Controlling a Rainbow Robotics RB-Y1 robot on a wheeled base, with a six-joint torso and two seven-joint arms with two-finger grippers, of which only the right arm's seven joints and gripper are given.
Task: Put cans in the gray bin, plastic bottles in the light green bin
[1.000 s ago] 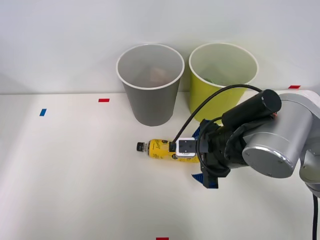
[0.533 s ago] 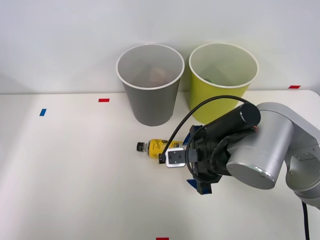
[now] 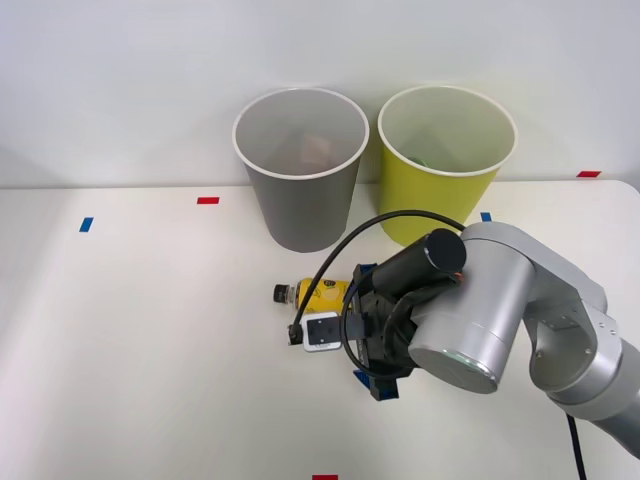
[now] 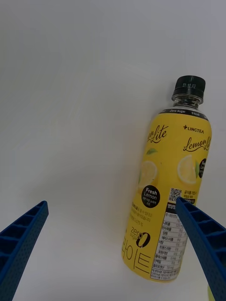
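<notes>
The plastic bottle's (image 4: 172,197) yellow label reads "LINGTEA", "Lemon Lite", "Fresh Lemon" and "zero"; its neck band says "Zero Sugar".

Bare table (image 3: 150,340) lies left of the bottle (image 3: 318,294); bins (image 3: 300,170) stand behind.

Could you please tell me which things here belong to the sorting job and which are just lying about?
Part of the job:
- plastic bottle, lying on its side on the table
- gray bin
- light green bin
- right end effector, open beside the bottle

Just lying about:
- red tape mark
- blue tape mark
- white table
</notes>
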